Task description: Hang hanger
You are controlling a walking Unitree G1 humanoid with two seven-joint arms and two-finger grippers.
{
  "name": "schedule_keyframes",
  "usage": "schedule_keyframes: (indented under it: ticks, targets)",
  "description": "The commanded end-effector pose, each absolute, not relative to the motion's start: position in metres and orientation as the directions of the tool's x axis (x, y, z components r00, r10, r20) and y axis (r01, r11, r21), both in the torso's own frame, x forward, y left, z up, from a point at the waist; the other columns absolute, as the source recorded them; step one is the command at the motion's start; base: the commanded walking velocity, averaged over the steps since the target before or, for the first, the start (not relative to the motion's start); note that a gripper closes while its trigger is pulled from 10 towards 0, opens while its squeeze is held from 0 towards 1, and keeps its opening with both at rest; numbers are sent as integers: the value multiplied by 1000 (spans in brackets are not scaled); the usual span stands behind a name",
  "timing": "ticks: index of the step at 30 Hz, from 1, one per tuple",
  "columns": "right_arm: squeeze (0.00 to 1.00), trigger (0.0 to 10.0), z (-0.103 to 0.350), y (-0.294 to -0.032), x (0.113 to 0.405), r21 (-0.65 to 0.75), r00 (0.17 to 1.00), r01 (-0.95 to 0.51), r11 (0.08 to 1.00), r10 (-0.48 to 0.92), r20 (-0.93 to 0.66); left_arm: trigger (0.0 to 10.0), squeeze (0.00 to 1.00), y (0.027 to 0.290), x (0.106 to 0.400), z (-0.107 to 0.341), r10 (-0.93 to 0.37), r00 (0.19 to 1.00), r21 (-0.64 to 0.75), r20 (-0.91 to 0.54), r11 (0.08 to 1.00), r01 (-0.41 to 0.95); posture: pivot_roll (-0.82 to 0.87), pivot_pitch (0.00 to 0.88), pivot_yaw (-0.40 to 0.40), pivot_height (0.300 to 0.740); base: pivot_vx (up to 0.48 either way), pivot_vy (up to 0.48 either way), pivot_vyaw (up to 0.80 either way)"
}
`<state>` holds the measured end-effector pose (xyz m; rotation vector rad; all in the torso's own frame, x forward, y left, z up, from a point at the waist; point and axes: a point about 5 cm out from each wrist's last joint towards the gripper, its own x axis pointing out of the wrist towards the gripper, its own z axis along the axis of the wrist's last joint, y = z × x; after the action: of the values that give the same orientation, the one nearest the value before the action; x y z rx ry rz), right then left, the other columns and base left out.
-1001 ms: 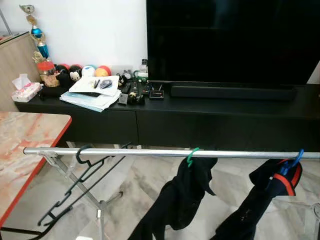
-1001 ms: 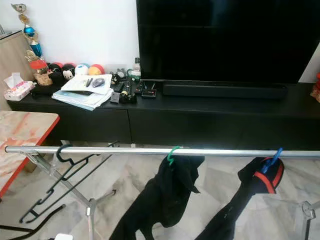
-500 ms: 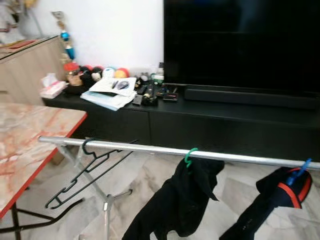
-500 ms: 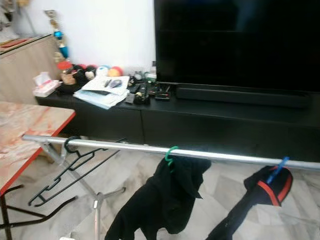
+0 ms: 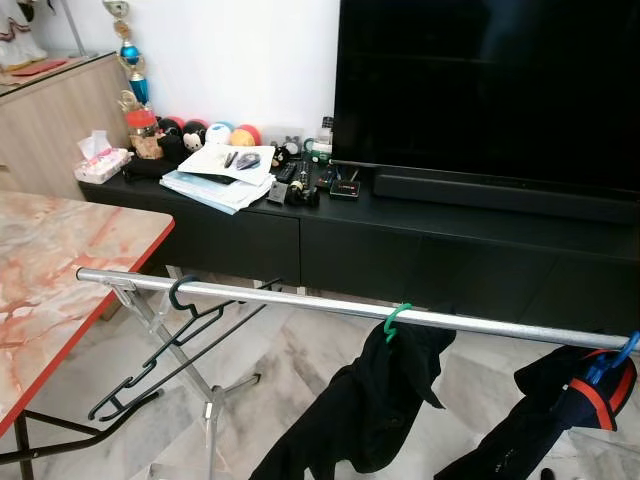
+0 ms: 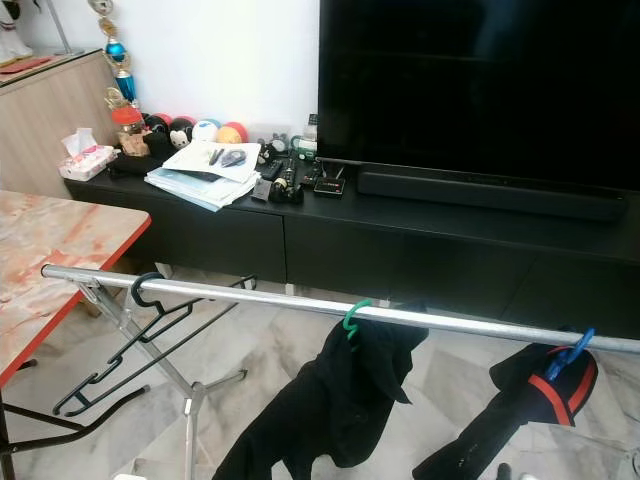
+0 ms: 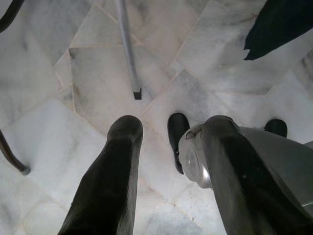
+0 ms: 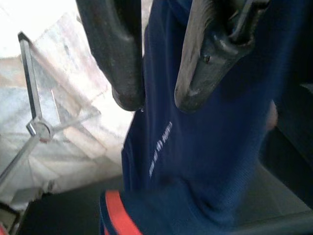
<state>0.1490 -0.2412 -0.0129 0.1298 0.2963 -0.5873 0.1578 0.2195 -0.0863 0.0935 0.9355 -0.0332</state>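
Left claw [image 7: 166,142] hung low, pointing down at the marble floor [image 7: 58,73], fingers spread with nothing between them; the foot of a rack leg [image 7: 137,93] stood just ahead of it. Right claw [image 8: 159,93] hovered close against a dark blue garment with a red band [image 8: 195,161], fingers slightly parted, fabric seen through the gap; grip on the cloth could not be told. Silver rail [image 5: 300,303] ran across the foreground. Empty black hanger [image 5: 175,335] was hooked over the rail near its left end, body tilted down toward the floor, just beside the rack's crossed legs. Near mid-rail a green hook [image 5: 394,320] carried a black garment [image 5: 375,410]; at the right end a blue hook [image 5: 618,357] carried the dark garment with the red band. Marble-top table [image 5: 50,270] with red edge stood left of the rail. Behind the rail: black TV console [image 5: 450,240], television [image 5: 490,90], papers [image 5: 222,175], tissue box [image 5: 100,163], trophy [image 5: 130,55].
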Motion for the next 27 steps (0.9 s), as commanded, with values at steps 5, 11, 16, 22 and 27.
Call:
schedule_keyframes:
  ticks: [5,11,16,22,27]
  targets:
    - [0,10000,17,-243,169,45,817,554,831,-532,-223,10000,0,219,154,-88,1,571,70,-821,993,98,71,0,-2,740,0,0,0]
    - [0,10000,32,-244,201,22,881,448,894,-437,-183,10000,0,217,156,-88,-2,576,70,-818,992,104,81,0,-5,740,0,0,0]
    - [0,10000,33,-242,201,12,880,446,895,-435,-191,10000,0,217,156,-88,2,580,74,-815,992,101,97,0,-19,740,0,0,0]
    - [0,10000,32,-235,194,-3,885,432,902,-425,-191,10000,0,217,151,-90,-3,571,74,-821,991,111,94,0,-14,740,0,-289,0]
    - [0,10000,33,-235,194,-10,887,426,905,-420,-191,10000,0,217,152,-89,-4,572,75,-821,991,115,94,0,-15,740,0,-293,0]
